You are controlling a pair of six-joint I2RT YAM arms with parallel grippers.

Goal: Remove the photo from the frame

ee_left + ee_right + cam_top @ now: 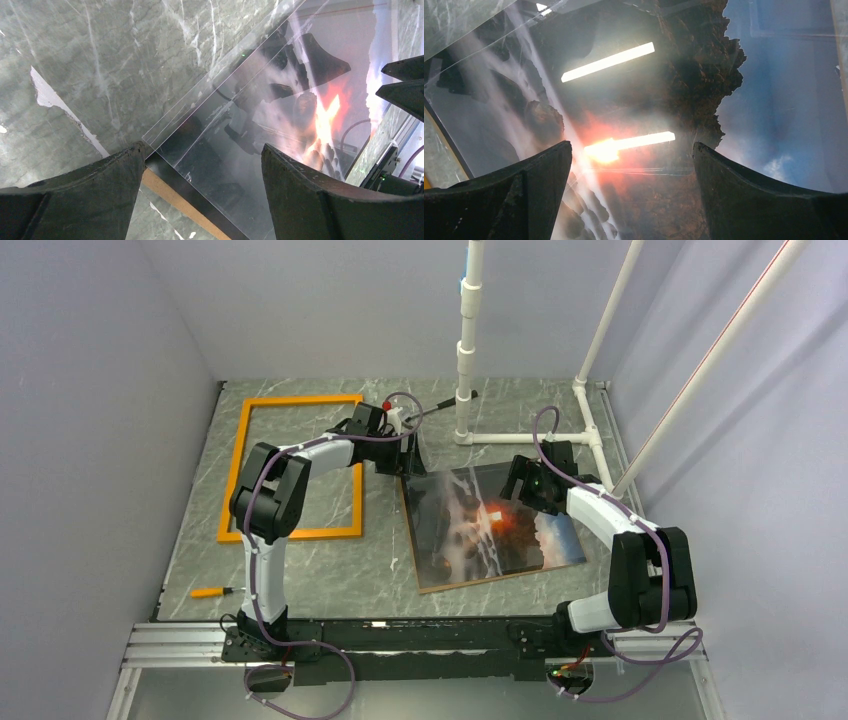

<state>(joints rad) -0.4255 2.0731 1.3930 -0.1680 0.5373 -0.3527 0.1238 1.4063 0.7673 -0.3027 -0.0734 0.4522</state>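
The orange frame (300, 399) lies flat and empty at the table's far left. The photo (490, 530) lies face up to its right, apart from it, under a clear glossy sheet (200, 85) that overhangs its corner. My left gripper (408, 455) is open over the photo's far-left corner; in the left wrist view (202, 155) that corner and the brown board edge (175, 197) sit between the fingers. My right gripper (520, 485) is open above the photo's far right part; in the right wrist view (632, 150) the photo (649, 100) fills the picture.
A small orange-handled screwdriver (212, 592) lies near the front left edge. A white pipe stand (465, 360) rises at the back, with its base pipes along the right. Grey walls close in on both sides.
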